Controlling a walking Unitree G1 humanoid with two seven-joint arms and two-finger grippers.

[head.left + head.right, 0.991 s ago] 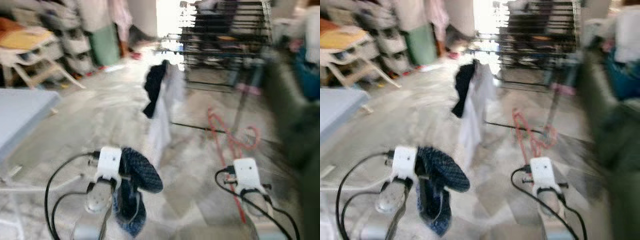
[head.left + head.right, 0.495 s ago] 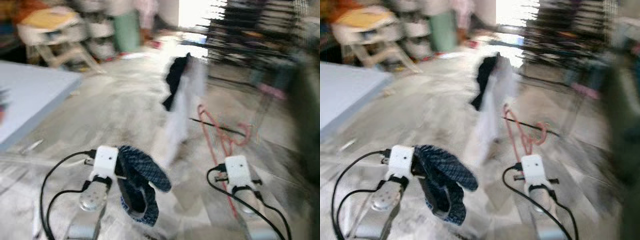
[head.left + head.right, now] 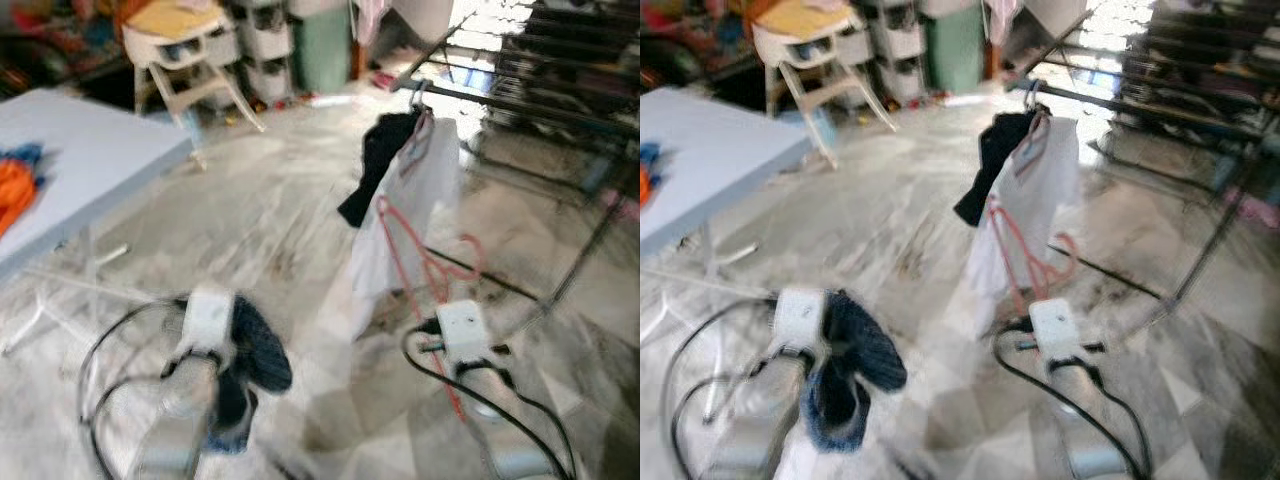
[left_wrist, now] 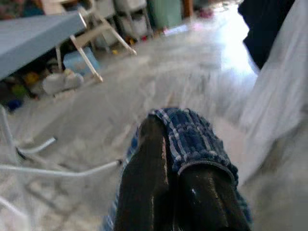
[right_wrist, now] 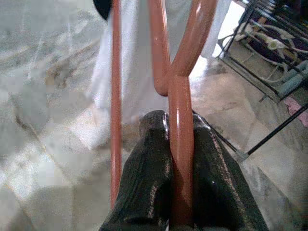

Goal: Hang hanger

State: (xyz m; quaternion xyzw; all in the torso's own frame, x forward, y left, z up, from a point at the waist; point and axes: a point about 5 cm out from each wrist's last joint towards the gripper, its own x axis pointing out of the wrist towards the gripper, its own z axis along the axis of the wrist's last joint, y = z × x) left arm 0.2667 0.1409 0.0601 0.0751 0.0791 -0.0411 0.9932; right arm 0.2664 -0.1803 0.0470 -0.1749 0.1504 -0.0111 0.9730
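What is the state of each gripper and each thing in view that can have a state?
Left gripper: shut on blue checked cloth.
Right gripper: shut on red hanger.
White garment: hanging from rack rail.
Black garment: hanging beside the white garment.
Orange cloth: lying on blue table.

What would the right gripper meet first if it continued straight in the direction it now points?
Probably the white garment hanging on the rack: the right gripper, shut on the red hanger, points toward it. The hanger would touch first. Depth is unclear.
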